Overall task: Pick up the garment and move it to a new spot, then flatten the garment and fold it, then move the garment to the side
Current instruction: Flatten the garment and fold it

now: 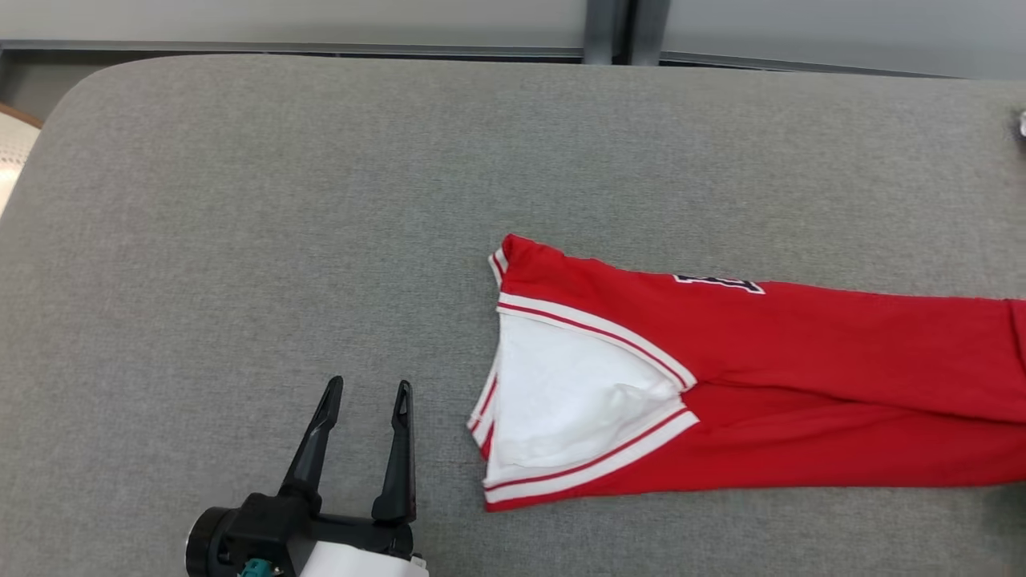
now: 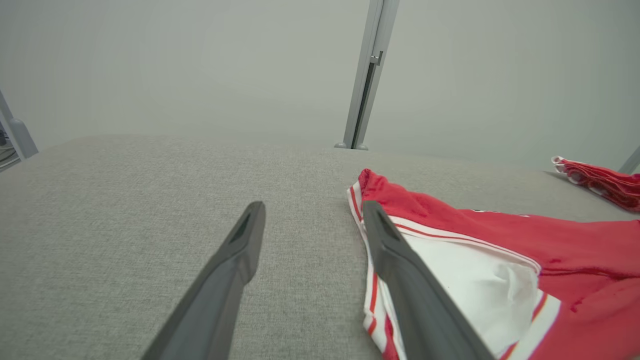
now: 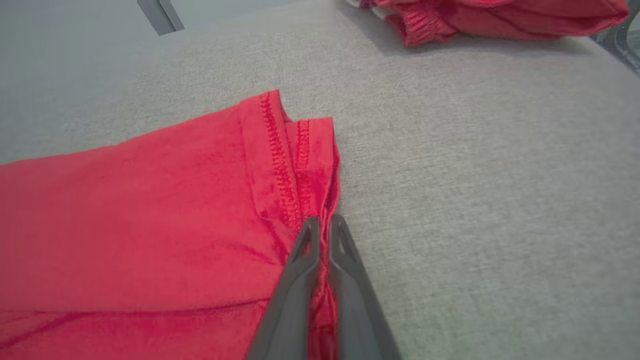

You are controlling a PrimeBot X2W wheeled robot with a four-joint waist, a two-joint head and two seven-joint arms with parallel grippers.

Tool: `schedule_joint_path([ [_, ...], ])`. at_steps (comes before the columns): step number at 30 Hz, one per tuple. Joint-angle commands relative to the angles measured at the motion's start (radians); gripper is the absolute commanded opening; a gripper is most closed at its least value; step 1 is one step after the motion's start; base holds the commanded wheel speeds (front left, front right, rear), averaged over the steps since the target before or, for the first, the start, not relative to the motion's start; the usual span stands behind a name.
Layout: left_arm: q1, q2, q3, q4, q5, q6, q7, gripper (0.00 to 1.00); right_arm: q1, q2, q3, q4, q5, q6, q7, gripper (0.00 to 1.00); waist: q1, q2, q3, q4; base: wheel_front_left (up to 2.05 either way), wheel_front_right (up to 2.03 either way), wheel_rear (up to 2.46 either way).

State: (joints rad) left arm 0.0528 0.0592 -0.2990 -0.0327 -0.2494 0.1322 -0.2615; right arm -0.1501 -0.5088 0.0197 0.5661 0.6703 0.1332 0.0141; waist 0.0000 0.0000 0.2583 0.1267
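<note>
Right fingers (image 3: 299, 280) pinch the garment's (image 3: 150, 210) hem (image 3: 280, 165); left fingers (image 1: 398, 457) spread wide over grey surface (image 1: 240, 240).

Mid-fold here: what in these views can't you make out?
The garment, head view: its far end runs off the right edge.
The black-and-white print, head view: only a strip shows at the fold, unreadable.
The second red cloth, right wrist view: cut off by the top edge.
The right gripper, right wrist view: its fingers hide how much cloth is pinched.
</note>
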Motion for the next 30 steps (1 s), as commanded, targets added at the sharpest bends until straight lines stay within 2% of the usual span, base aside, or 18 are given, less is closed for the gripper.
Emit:
schedule_joint_path([
  [1, -0.001, 0.003, 0.007, -0.001, 0.005, -0.005, -0.005, 1.00, -0.013, -0.022, -0.009, 0.005, -0.011, -0.005, -0.009, 0.00, 0.0000, 0.0000, -0.001, -0.012, 0.00, 0.00, 0.00],
  [7, -0.011, -0.002, 0.023, 0.006, 0.029, -0.025, -0.005, 1.00, -0.070, -0.127, -0.028, -0.002, -0.087, -0.004, -0.027, 0.00, 0.0000, 0.0000, 0.001, -0.062, 0.00, 0.00, 0.00],
  [12, -0.014, -0.003, 0.035, 0.016, 0.043, -0.037, -0.005, 1.00, -0.097, -0.156, -0.030, -0.128, -0.152, -0.004, 0.007, 0.00, 0.0000, 0.0000, -0.010, -0.089, 0.00, 0.00, 0.00],
  [17, -0.010, -0.005, 0.040, 0.024, 0.049, -0.043, -0.005, 1.00, -0.065, -0.094, -0.024, -0.357, -0.201, -0.004, 0.082, 0.00, 0.0000, 0.0000, -0.025, -0.098, 0.00, 0.00, 0.00],
  [23, -0.009, -0.006, 0.033, 0.041, 0.052, -0.053, -0.005, 1.00, -0.027, 0.019, 0.015, -0.612, -0.271, -0.004, 0.192, 0.00, 0.0000, 0.0000, -0.041, -0.081, 0.00, 0.00, 0.00],
  [27, -0.009, -0.006, 0.028, 0.048, 0.047, -0.059, -0.005, 1.00, -0.009, 0.105, 0.094, -0.723, -0.303, -0.004, 0.253, 0.00, 0.0000, 0.0000, -0.054, -0.044, 0.00, 0.00, 0.00],
  [30, -0.003, -0.007, 0.022, 0.054, 0.041, -0.061, -0.005, 1.00, -0.006, 0.141, 0.154, -0.744, -0.305, -0.004, 0.274, 0.00, 0.0000, 0.0000, -0.065, -0.022, 0.00, 0.00, 0.00],
])
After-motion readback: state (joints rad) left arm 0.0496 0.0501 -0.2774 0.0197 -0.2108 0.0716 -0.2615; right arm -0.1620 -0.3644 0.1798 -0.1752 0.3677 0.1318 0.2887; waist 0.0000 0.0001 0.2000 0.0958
